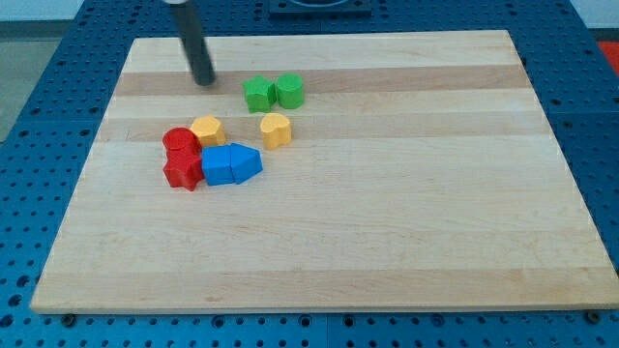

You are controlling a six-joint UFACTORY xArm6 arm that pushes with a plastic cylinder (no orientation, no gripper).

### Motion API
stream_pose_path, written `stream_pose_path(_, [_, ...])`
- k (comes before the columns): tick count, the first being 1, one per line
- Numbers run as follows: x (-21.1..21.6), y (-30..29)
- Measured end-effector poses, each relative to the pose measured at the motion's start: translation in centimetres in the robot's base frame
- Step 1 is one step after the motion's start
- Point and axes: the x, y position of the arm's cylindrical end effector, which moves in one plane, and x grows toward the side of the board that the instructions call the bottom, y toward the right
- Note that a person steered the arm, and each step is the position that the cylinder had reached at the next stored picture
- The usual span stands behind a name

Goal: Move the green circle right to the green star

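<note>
A pale wooden board (387,193) is lying on a blue perforated bench. The green circle (289,90) is sitting near the view's top, touching the green star (258,95) on its right side. The arm is carrying no gripper, only a rod; its tip (204,82) is in motion left of the star, apart from both. The circle is looking light, rigid and likely to slide easily, best nudged on its curved side wall.

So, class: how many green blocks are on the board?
2, side by side near the view's top: the green star on the left, the green circle touching its right. None look hidden.
</note>
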Motion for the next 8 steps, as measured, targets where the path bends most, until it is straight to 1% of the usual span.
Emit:
stream_pose_path(1, [3.1, 6.4])
stream_pose_path(2, [6.7, 11.0])
stream_pose_path(3, [9.6, 14.0])
stream_pose_path(4, [8.5, 13.0])
stream_pose_path(5, [3.9, 15.7])
stream_pose_path(6, [0.8, 16.5])
stream_pose_path(8, [-0.7, 9.3])
